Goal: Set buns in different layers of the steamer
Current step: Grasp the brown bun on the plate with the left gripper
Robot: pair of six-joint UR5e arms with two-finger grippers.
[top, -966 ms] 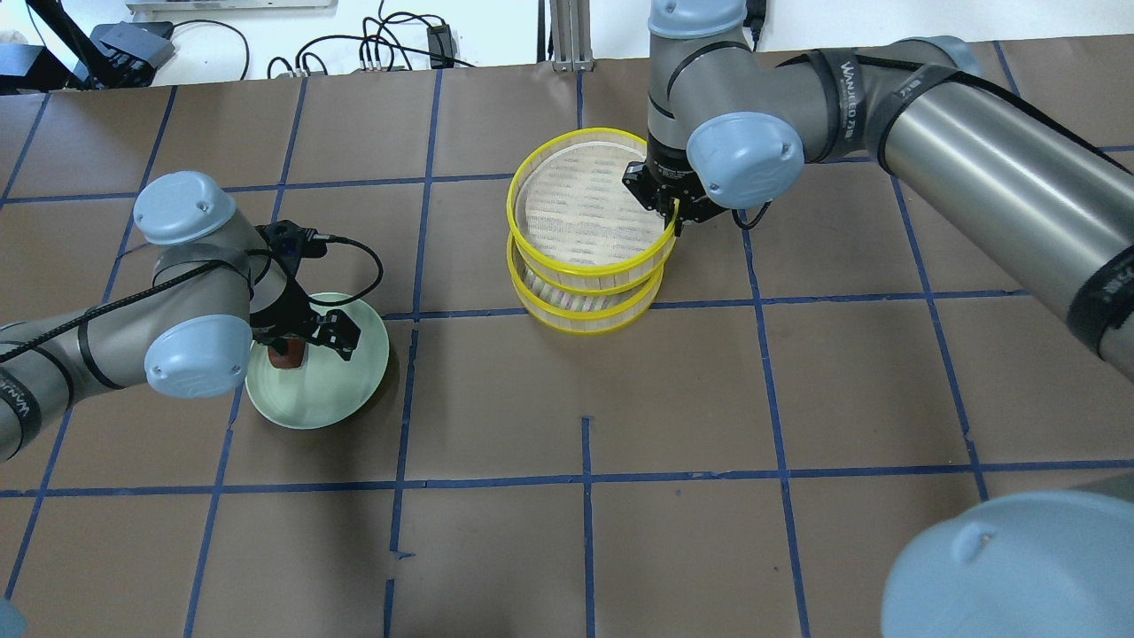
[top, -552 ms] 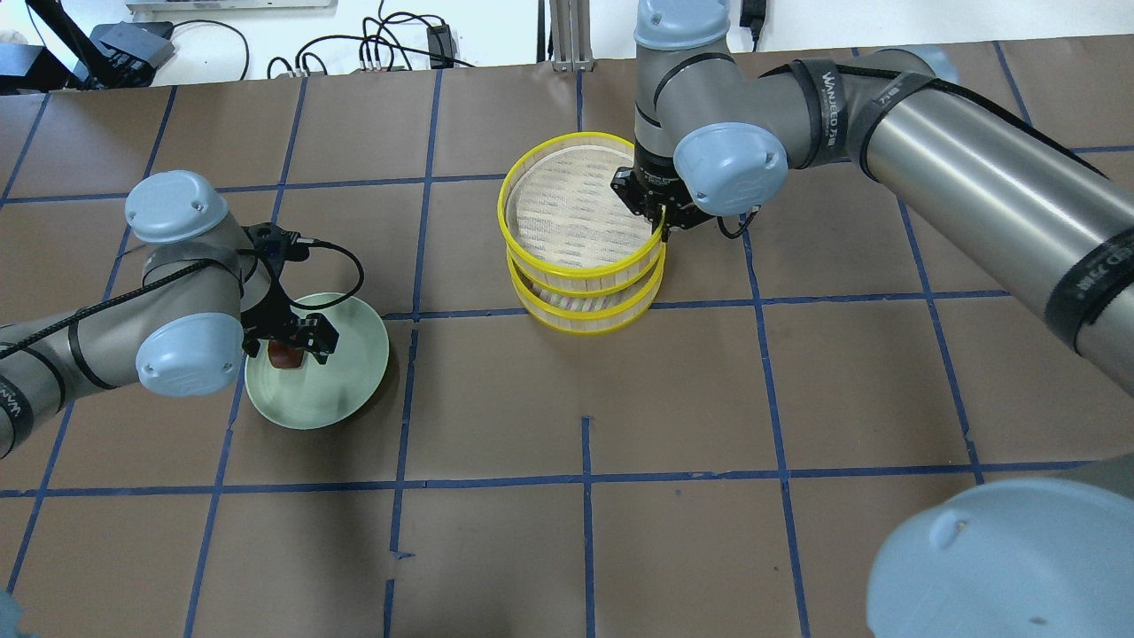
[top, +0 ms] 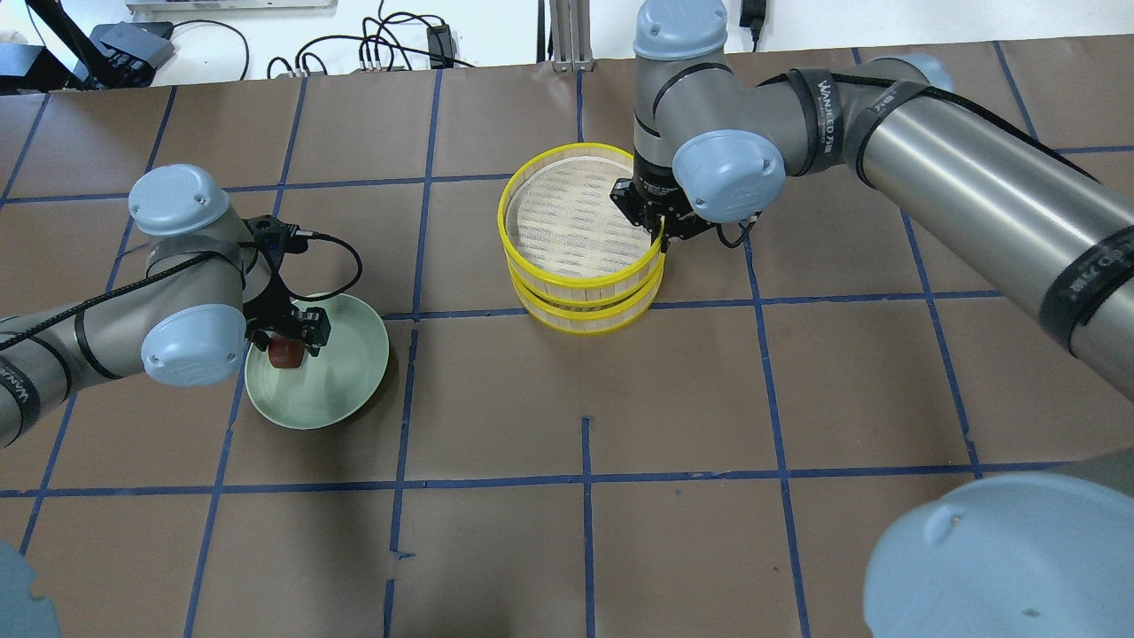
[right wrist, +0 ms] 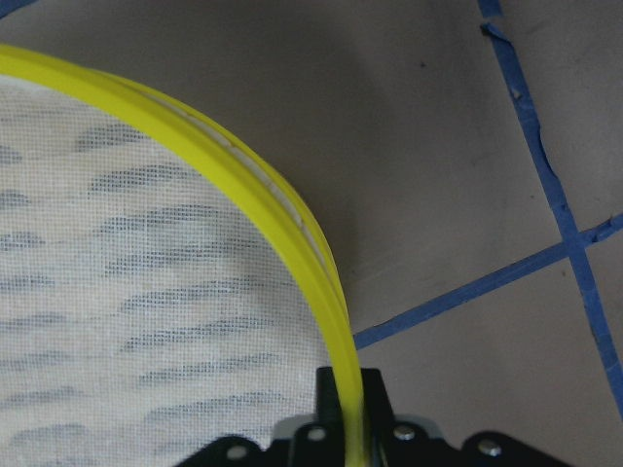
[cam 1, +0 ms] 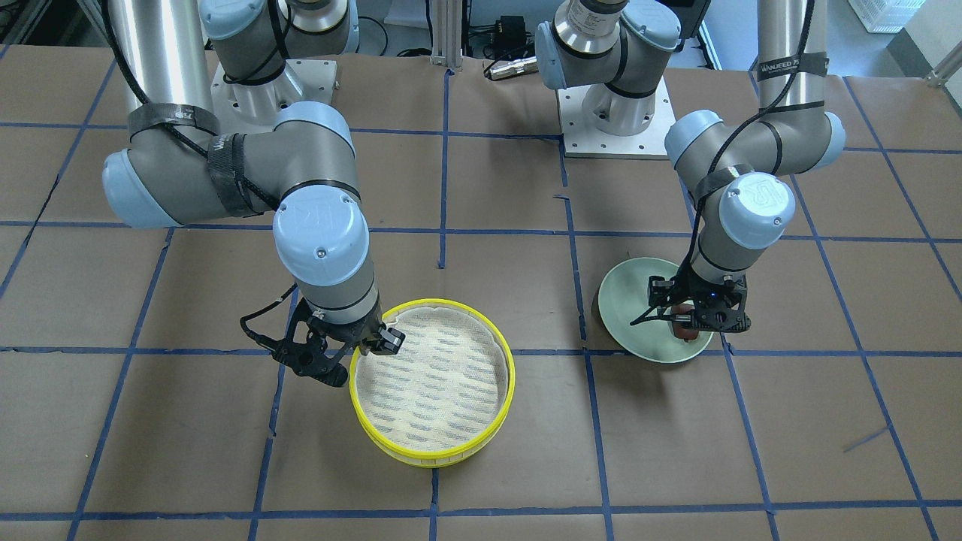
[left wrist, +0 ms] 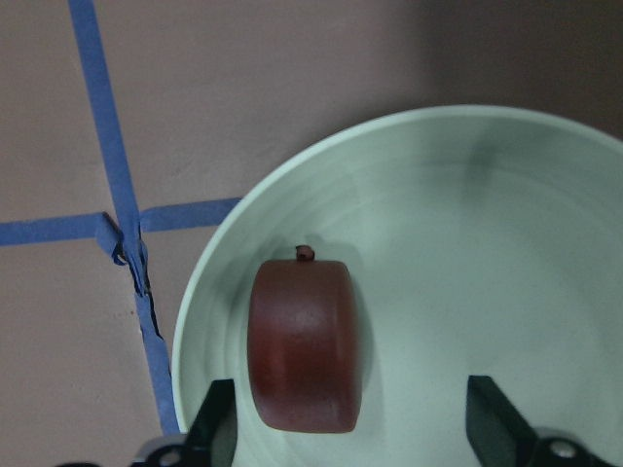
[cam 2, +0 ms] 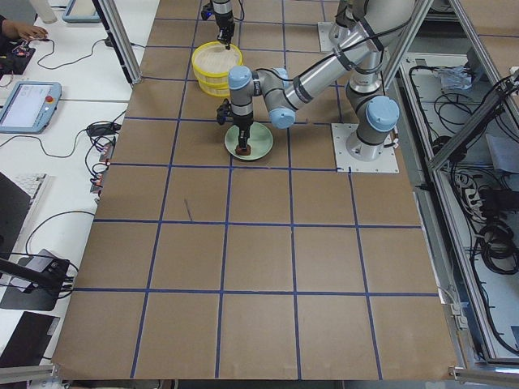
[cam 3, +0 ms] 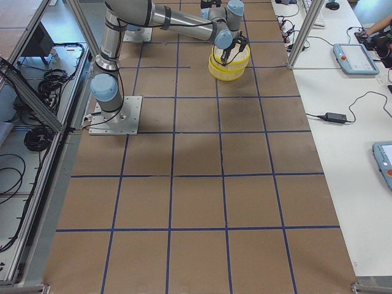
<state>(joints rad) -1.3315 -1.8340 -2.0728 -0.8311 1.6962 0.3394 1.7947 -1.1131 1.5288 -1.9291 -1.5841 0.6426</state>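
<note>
Two trays make a stack, and I place everything else by that stack.

Front camera: the top tray (cam 1: 432, 376) sits on the lower tray (cam 1: 428, 460), almost in line with it, and its mesh is bare. The right gripper (cam 1: 355, 362) is at the stack's rim, on the robot's right side. The plate (cam 1: 627, 300) lies well apart from the stack, on the robot's left side, with the left gripper (cam 1: 691, 324) low over it.

Overhead: the top tray looks slightly off-centre on the lower one. I cannot tell whether it is fully seated. The brown bun (top: 285, 353) shows under the left gripper, on the part of the plate farthest from the stack.

Side cameras: both grippers are too small to add anything.

Left wrist: the brown bun lies on the plate between spread fingers (left wrist: 219, 423), closer to one of them. Neither seems to touch it.

Right wrist: the fingers are pinching the top tray's yellow rim.

The white bun appears in no view, so I cannot say whether it is already in the lower tray. By my reading the task is at best half done. The brown bun has not been picked up, and it has yet to be carried to the stack and set in a tray.
</note>
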